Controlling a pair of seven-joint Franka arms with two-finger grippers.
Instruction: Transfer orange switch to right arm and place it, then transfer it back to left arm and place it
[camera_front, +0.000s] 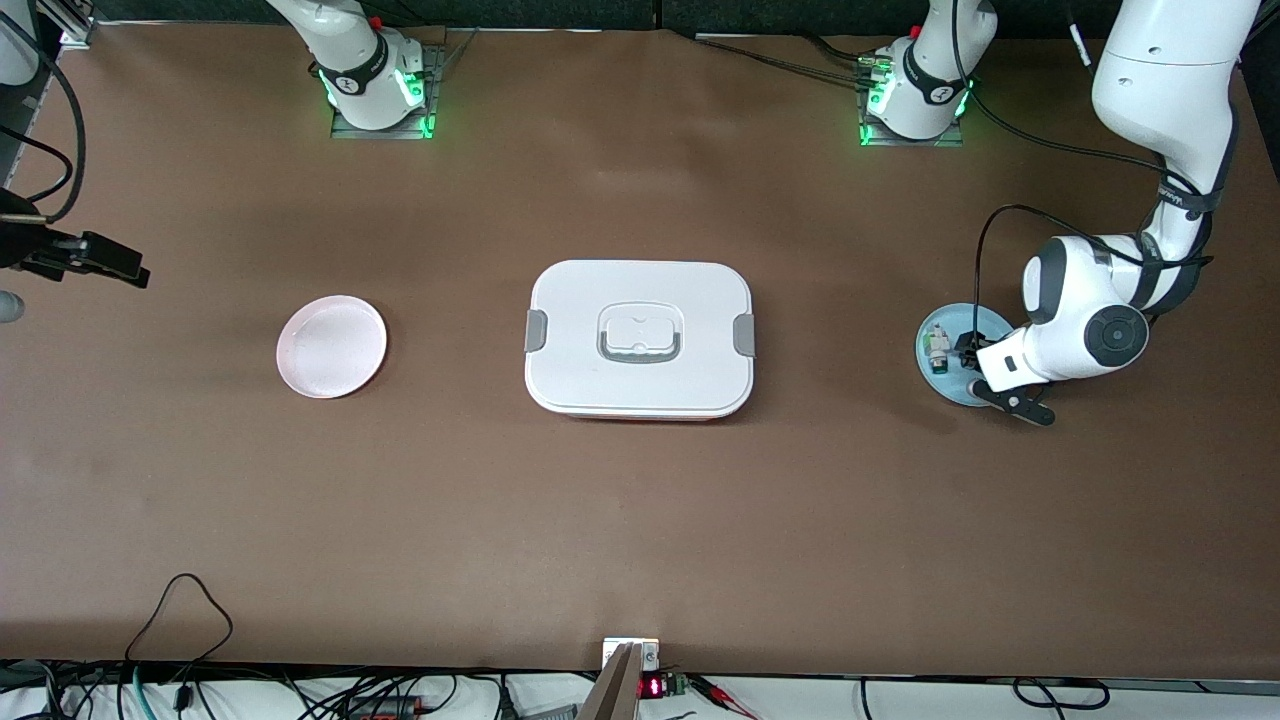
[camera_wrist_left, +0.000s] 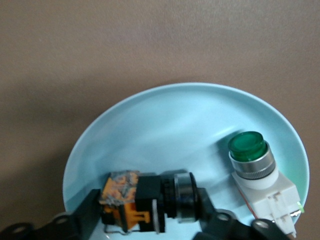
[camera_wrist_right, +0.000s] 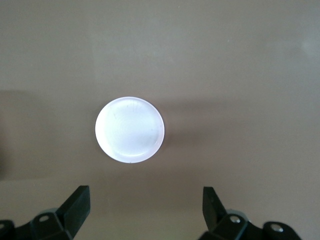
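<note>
In the front view we see the box (camera_front: 640, 340) in the middle of the table, its lid on. Toward the right arm's end lies a pink plate (camera_front: 332, 346). Toward the left arm's end lies a blue plate (camera_front: 940, 380), and the left gripper (camera_front: 968, 352) is down on it. Beside the gripper, on the same plate, we see a white-and-green component (camera_front: 937, 347). The right gripper (camera_front: 95, 258) is up in the air at the right arm's end of the table, and this arm moves slowly.

In the left wrist view the orange switch (camera_wrist_left: 145, 200) lies on its side on the blue plate (camera_wrist_left: 165, 125). The fingers (camera_wrist_left: 87, 210) of the left gripper (camera_wrist_left: 147, 212) stand on each side of the switch, very close to its two ends. We cannot tell if they press it already. The white-and-green component (camera_wrist_left: 257, 172) lies just beside the switch on the plate, apart from it.

In the right wrist view the right gripper (camera_wrist_right: 145, 205) has its fingers (camera_wrist_right: 77, 205) spread wide with nothing between them. The pink plate (camera_wrist_right: 129, 129) shows well below it on the brown table (camera_wrist_right: 250, 75).
</note>
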